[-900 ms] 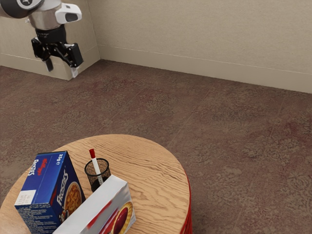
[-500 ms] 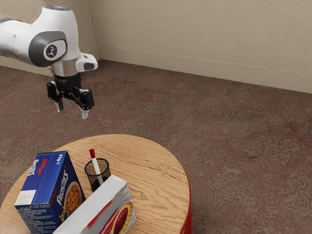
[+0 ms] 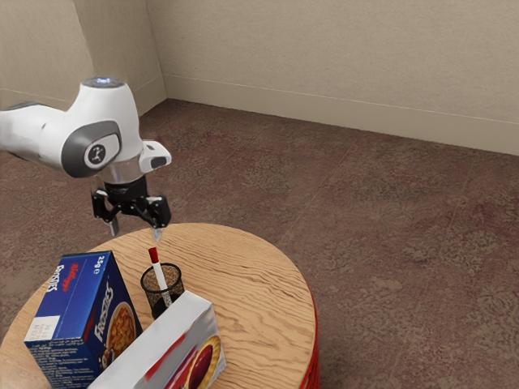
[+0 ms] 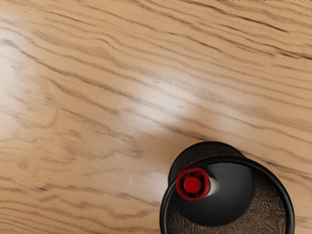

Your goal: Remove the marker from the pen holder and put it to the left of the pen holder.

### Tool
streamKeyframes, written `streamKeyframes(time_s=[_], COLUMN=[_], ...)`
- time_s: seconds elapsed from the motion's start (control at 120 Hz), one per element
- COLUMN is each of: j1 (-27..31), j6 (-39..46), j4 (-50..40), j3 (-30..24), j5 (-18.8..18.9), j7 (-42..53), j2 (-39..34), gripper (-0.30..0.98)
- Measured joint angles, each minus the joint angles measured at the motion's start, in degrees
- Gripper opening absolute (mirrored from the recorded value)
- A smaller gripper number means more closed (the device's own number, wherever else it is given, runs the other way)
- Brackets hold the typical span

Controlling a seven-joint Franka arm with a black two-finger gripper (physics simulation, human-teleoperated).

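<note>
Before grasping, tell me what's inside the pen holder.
A red-capped white marker leans in the pen holder. It hides some of the interior; in the exterior view, the white box covers part of the base.

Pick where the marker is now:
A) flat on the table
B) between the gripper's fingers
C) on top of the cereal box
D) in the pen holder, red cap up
D: the marker stands in the pen holder, its red cap sticking out the top, and the open gripper holds nothing.
</note>
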Motion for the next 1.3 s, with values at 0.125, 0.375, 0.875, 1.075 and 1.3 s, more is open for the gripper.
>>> streamKeyframes(time_s=[0.125,0.375,0.875,1.075,1.3], j1=[-0.1,-0.1,1.0,0.7,0.6], j6=[3.3,9.8,15.5,16.8,17.3], j4=[-1.0,-3.6,-4.7,-4.7,-5.0], j3=[-0.2,-0.6,-0.7,-0.7,-0.7], j5=[0.2,0.3,0.0,-0.1,-0.4], j7=[-0.2,1.2,5.5,7.4,8.8], j2=[0.7,2.3,5.1,5.8,5.6], gripper=[0.69,0.69,0.69,0.69,0.36])
